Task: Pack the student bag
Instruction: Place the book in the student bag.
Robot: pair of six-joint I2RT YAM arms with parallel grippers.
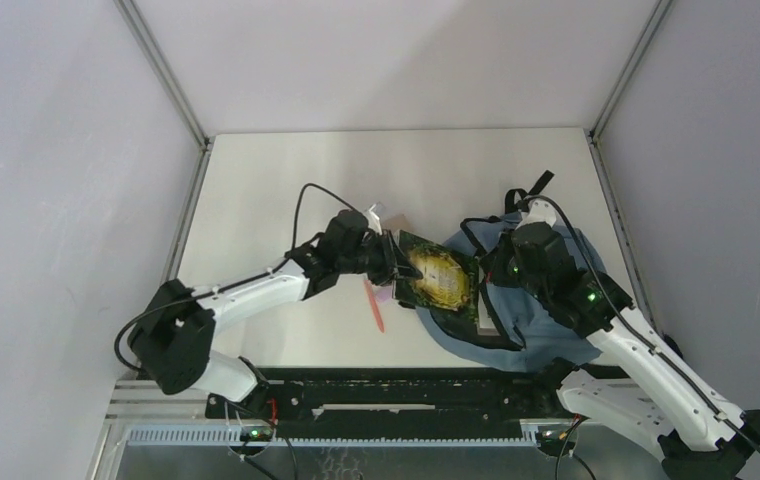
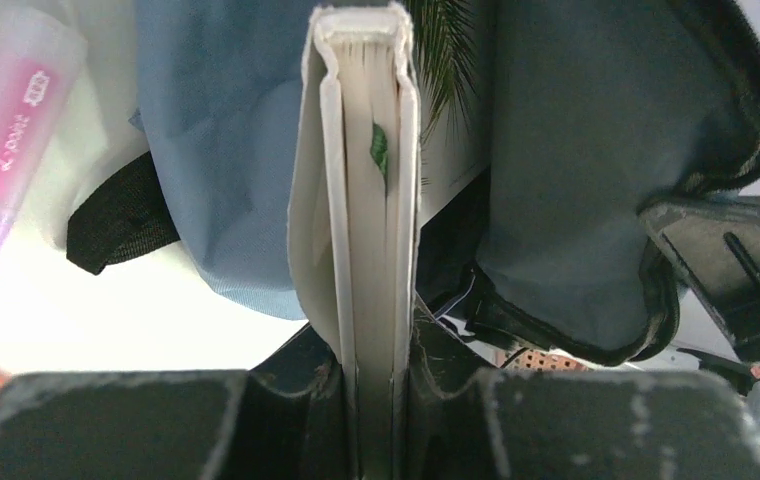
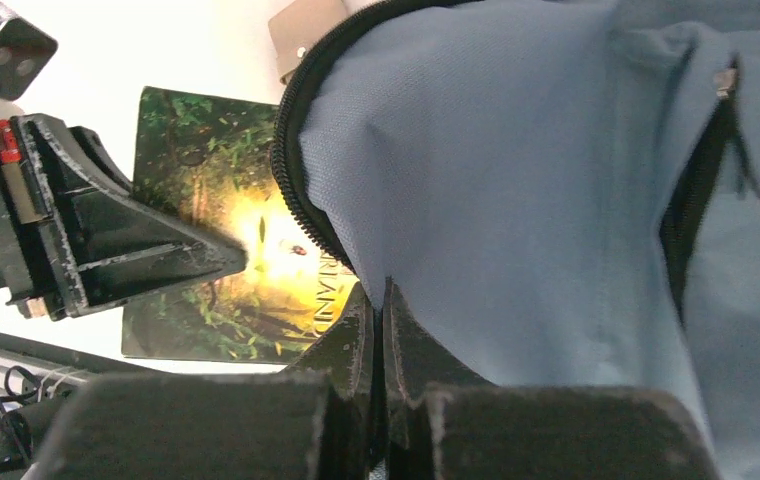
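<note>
Left claw (image 2: 376, 375) clamps a book (image 1: 436, 278) at the mouth of the student bag (image 3: 516, 180)

Its fingers press both covers, with the white page edges facing the wrist camera. The book's far end reaches past the bag's black zipper rim. The blue bag lies on the tabletop (image 1: 286, 190), right of centre, under the right arm. The right claw (image 3: 384, 300) is closed against that rim; I cannot tell whether it has caught fabric. A pink pen (image 1: 373, 305) lies just beside the book.
</note>
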